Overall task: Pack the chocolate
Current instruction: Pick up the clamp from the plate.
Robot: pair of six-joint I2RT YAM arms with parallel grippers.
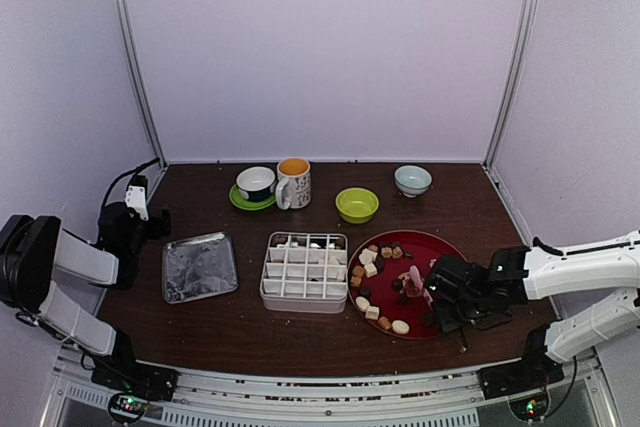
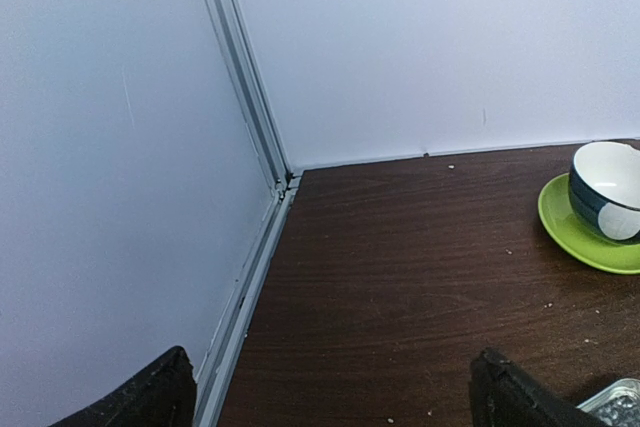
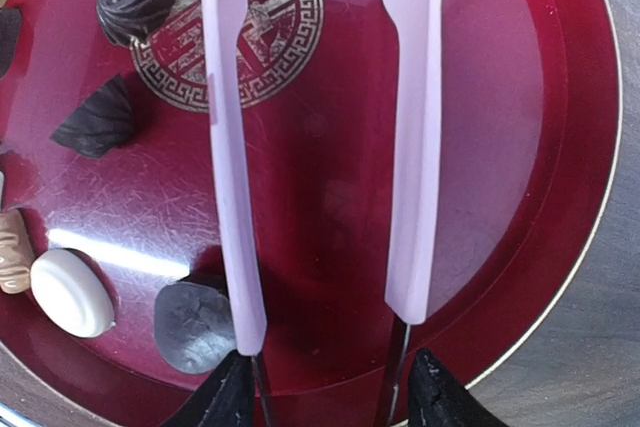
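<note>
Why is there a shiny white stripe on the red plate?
Right wrist view: that stripe is glare, light bouncing off the glossy red plate, just above the white chocolate and left of the pink tongs. Top external view: the silver tray glints the same way. Left wrist view: even light, no glare.

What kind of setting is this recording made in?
Most likely a lab recording booth, not a kitchen: plain white panel walls on aluminium posts enclose one dark table, with staged props such as a divided tray and red plate.
</note>
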